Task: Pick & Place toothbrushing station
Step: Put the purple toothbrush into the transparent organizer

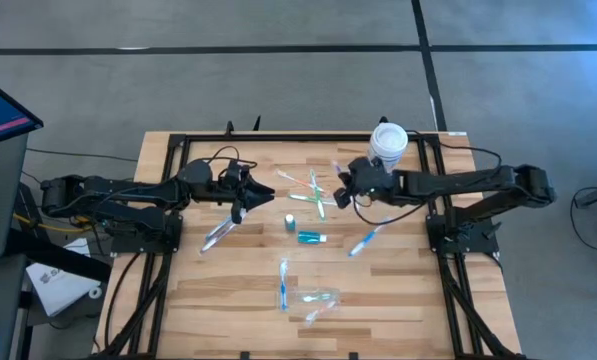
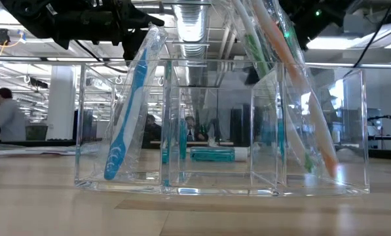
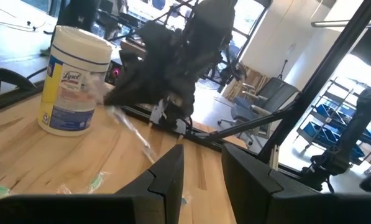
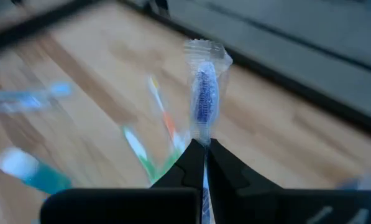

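Observation:
My right gripper is shut on a blue-bristled toothbrush in clear wrap, above the table's far middle. My left gripper is open and empty, left of the middle; its fingers show in the left wrist view. Two green toothbrushes, a teal tube and two blue toothbrushes lie flat on the table. The clear tray stands near the front edge. A blue brush leans in its left compartment; green and orange ones lean in its right. My right gripper pinches the wrapped toothbrush between its two fingers, just below the bristle head. The brush runs along the fingers and its head sticks out past the fingertips. In the left wrist view it slants down from the gripper, clear of the table.
A big white tub with a blue label stands at the far edge, close behind my right gripper. A pale wrapped brush lies near my left gripper. Black frame rails run along the table's sides.

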### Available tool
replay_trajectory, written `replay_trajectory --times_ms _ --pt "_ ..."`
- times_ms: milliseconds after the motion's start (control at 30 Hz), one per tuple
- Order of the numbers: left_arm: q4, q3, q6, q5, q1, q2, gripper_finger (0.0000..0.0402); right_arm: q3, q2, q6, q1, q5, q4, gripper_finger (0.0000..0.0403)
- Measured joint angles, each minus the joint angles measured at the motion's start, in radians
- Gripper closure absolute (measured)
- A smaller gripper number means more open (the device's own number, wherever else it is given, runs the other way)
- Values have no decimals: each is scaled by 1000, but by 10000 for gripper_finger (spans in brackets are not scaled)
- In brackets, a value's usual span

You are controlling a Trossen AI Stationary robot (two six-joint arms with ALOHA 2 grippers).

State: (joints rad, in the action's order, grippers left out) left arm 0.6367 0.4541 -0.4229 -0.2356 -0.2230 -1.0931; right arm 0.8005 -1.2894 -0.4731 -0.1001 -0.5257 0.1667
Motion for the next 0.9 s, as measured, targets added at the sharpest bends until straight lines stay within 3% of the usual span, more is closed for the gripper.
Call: replay_trajectory --times_ms 200,467,667,900 --pt "2 0 46 4 0 0 298 -1 28 135 29 12 -218 403" --pt "29 0 85 13 5 0 298 -1 25 274 96 119 -491 401" --pt "86 0 153 124 68 0 298 -1 25 331 142 186 -611 401" --pt "150 0 242 194 148 0 298 -1 25 365 174 189 -660 402"
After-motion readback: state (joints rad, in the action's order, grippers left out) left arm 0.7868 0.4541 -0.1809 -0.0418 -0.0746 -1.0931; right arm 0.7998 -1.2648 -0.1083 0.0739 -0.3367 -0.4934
